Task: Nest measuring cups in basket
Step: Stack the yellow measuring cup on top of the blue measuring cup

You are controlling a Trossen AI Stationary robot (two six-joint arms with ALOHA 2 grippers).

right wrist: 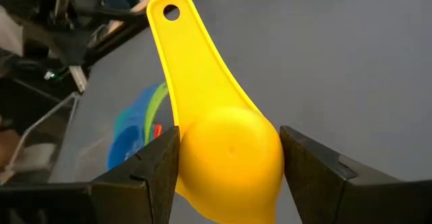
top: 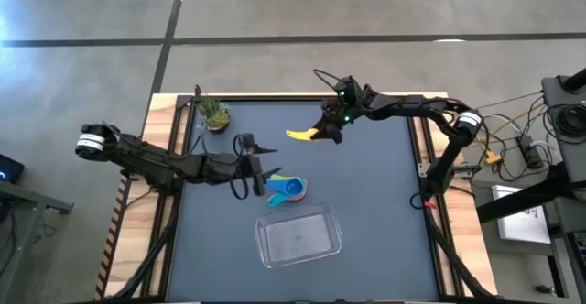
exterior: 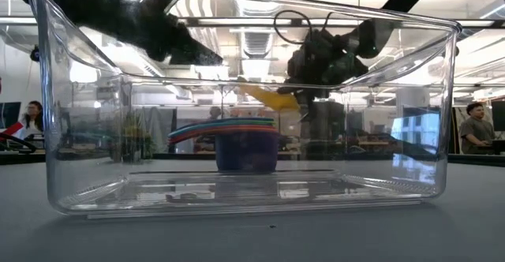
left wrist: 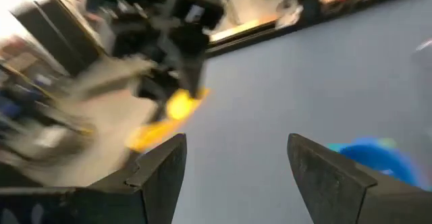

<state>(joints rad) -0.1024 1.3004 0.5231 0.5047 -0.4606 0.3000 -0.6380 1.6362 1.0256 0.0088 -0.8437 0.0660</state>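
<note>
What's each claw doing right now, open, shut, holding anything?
Left claw: open, empty, next to the stacked cups.
Right claw: shut on the yellow cup, lifted above the table.

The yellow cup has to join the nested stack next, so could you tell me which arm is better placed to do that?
The right arm. Its gripper is already shut on the yellow cup, held above the table. The left gripper is open and empty beside the stack of cups, which stands outside the basket.

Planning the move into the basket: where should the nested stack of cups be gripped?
Judging by its pose, grip the nested stack across the round bowls from above; the handles fan out left, toward the left gripper, too thin and uneven. The basket is empty.
</note>
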